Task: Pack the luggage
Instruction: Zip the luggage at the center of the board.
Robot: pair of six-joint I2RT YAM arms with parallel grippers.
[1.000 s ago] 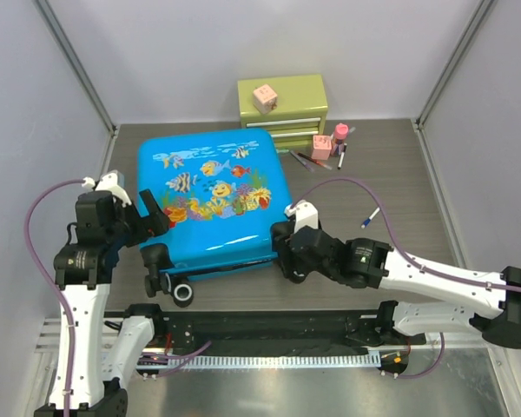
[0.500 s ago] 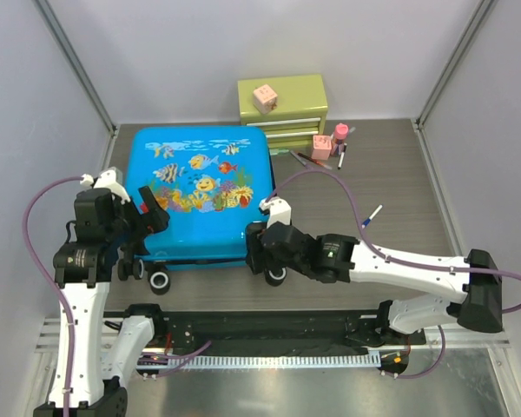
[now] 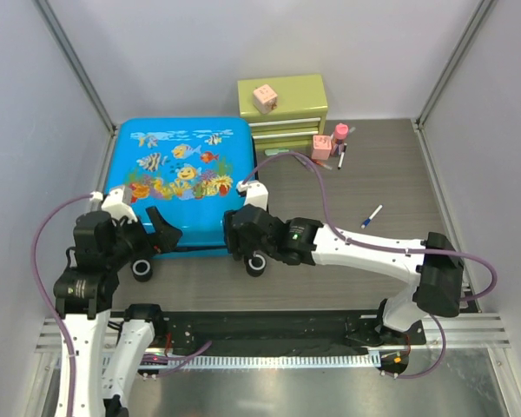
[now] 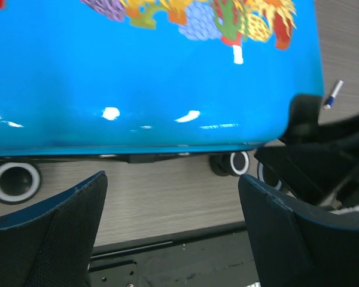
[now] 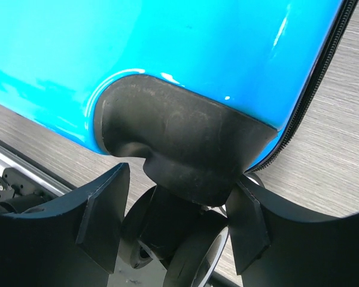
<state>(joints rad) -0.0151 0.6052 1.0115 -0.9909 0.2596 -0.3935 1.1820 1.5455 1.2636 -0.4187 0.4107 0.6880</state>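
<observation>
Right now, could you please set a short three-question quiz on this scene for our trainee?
1. True or false: the luggage lies closed and flat on the table.
2. What sits on top of the green drawer chest? A) a pink cube B) a banana C) a blue cup
3. In one word: which part of the luggage do the fingers of the right pincer stand on either side of?
Key: 1 true; 2 A; 3 a wheel.
</observation>
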